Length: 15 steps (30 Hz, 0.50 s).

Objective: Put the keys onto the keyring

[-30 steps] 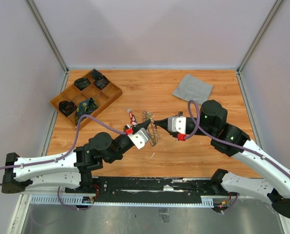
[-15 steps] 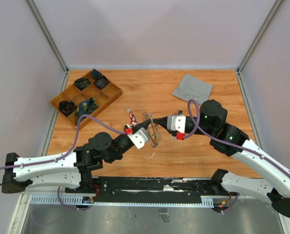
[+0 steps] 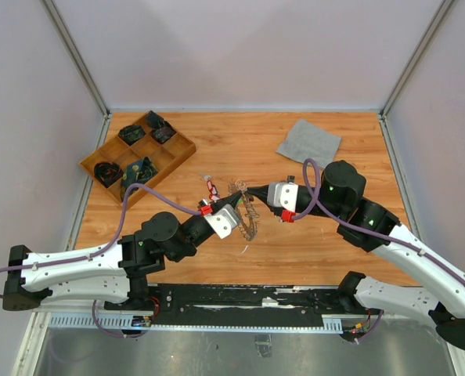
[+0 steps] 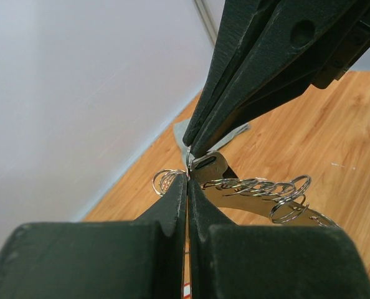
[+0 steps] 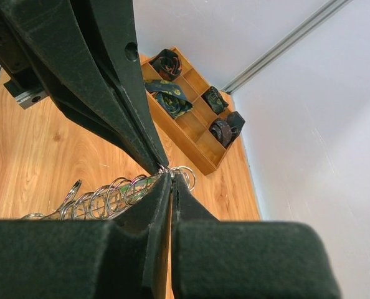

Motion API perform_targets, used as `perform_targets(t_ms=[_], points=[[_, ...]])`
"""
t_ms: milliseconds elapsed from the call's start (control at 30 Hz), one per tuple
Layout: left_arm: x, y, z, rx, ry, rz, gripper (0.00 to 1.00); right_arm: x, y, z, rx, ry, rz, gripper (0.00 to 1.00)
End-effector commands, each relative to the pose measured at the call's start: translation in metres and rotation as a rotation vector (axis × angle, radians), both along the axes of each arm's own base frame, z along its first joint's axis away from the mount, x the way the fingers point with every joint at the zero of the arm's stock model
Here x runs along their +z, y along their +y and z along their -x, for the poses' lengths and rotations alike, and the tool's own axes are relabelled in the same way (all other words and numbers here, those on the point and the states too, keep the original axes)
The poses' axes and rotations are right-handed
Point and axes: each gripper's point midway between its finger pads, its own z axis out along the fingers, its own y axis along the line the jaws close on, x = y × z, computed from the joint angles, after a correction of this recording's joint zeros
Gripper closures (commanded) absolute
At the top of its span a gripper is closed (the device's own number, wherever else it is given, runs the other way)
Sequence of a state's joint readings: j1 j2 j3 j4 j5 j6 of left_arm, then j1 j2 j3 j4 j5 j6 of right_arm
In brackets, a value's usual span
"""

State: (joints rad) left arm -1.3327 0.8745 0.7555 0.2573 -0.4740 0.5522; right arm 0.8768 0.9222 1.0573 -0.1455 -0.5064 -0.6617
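Mid-table, just ahead of the two bases: left gripper [image 3: 237,204] and right gripper [image 3: 252,190] meet nose to nose, tips almost touching.

- The keyring [image 3: 250,222] is at that meeting point. Its fringed rim starts at the left fingertips and trails off toward the near-right.
- Left fingers [image 4: 172,205] are pressed together, and the keyring's rim comes out right at their tips, so it reads as a pinch on the ring.
- Right fingers [image 5: 154,212] are also closed. Their tips sit on a small split ring at the rim; I can't tell what's between the pads.
- Orientation: from the top camera the ring is near edge-on and tilted, long axis running far-left to near-right. In the left wrist view the small rings on it [image 4: 260,187] fan out in a row to the right of the tips.
- A key with a red tag [image 3: 211,189] is on the table [image 3: 240,149] just left of the gripper tips, apart from the ring. Its long axis runs roughly far to near.
- Wooden divided tray [image 3: 179,155] is at far left, well clear. Several compartments hold dark bundled items [image 5: 169,93]; can't make out what they are.
- Grey cloth [image 3: 308,141] lies flat at far right.
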Motion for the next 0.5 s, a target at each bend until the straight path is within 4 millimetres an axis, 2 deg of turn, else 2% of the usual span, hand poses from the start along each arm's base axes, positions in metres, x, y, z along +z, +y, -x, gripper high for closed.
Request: perform_targets(t_ms=[0, 467], points=[[0.0373, 0.0029, 0.0055, -0.023, -0.021, 0.120, 0.99, 0.0151, -0.0020, -0.0016, -0.035, -0.029, -0.045, 1.00], [0.0391, 0.0034, 0.0083, -0.040, -0.018, 0.136, 0.99, 0.0081, -0.0043, -0.0079, -0.074, -0.013, -0.028, 0.99]])
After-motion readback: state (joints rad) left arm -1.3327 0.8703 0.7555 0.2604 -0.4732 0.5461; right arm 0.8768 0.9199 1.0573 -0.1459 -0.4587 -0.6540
